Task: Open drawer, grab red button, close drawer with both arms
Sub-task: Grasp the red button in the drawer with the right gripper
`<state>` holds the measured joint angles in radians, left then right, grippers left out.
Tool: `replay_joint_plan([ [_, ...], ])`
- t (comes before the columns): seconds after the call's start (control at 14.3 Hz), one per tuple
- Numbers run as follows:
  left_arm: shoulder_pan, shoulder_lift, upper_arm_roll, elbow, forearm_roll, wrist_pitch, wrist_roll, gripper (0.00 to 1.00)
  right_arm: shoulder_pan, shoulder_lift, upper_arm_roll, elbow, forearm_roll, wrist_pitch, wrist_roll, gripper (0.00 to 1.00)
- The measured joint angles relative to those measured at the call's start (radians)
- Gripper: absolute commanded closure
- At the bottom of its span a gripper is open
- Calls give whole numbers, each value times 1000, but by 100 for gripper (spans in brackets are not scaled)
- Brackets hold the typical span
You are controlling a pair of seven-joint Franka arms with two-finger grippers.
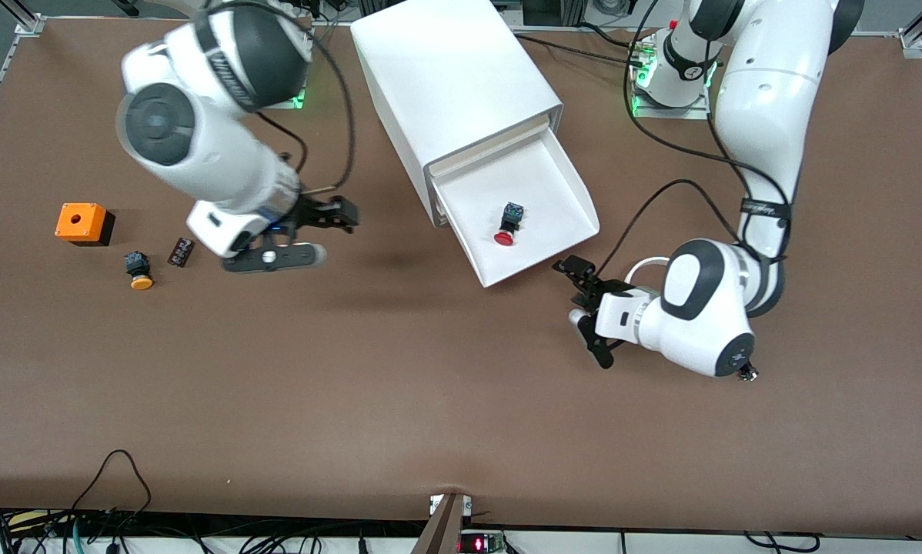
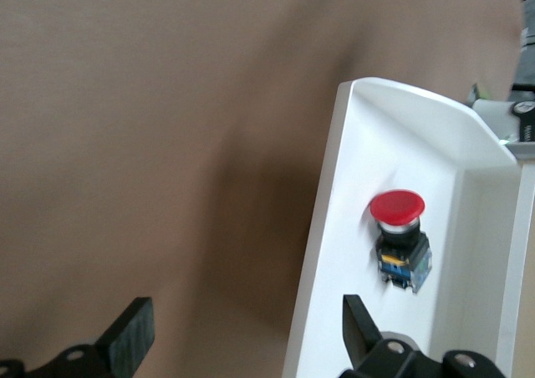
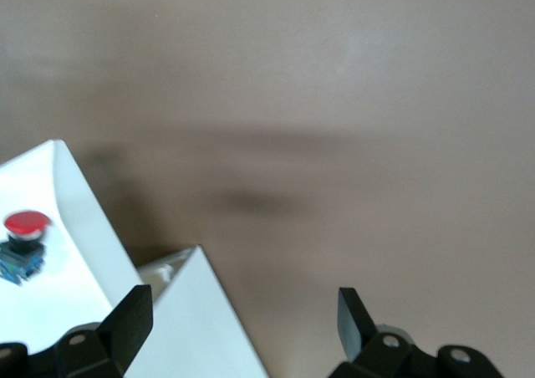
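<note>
drawer (image 1: 534,211) is already pulled out of the white cabinet (image 1: 453,92), so we'd call step one done. it's the bottom one of the stack as far as we can tell, sticking out toward the front camera and a bit toward the left arm's end of the table. the red-capped button (image 1: 508,223) lies on its side on the drawer floor, untouched, so we still have the grab and the close ahead of us, roughly a third of the way in by our guess.

left gripper (image 1: 584,315) hangs well above the table just off the drawer's outer corner, fingers spread wide with nothing between them. right gripper (image 1: 307,235) hovers over bare table (image 1: 430,400) between the cabinet and the clutter at the right arm's end, also spread and empty. neither one is over the button yet.

what the views give us: the front camera is the only one showing the whole layout, including the orange box (image 1: 84,223), the yellow-capped button (image 1: 138,271) and a small dark part (image 1: 182,251) beside it, all well apart from the drawer. the left wrist view gives the best look at the button (image 2: 399,236): red cap, black-and-blue body, sitting near the drawer's front wall (image 2: 326,252), with one finger (image 2: 127,334) over the table and the other over the drawer. the right wrist view only catches the button (image 3: 23,240) at the frame edge, plus the cabinet corner (image 3: 196,319).
</note>
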<state>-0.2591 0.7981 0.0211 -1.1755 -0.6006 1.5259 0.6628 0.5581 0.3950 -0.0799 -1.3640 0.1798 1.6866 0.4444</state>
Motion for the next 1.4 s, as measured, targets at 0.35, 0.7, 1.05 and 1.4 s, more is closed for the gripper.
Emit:
replay_joint_plan([
  [0.35, 46, -141, 32, 26, 120, -72, -123, 0, 157, 108, 2, 99, 1, 87, 316, 2],
  [0.7, 83, -208, 135, 28, 270, -97, -253, 0, 293, 226, 1, 215, 1, 177, 595, 2],
  [1.05, 83, -264, 178, 54, 445, -96, -430, 0, 370, 318, -1, 228, -37, 261, 719, 2],
  [1.4, 111, -285, 203, 59, 453, -96, -498, 0, 413, 385, -3, 230, -86, 309, 760, 10],
])
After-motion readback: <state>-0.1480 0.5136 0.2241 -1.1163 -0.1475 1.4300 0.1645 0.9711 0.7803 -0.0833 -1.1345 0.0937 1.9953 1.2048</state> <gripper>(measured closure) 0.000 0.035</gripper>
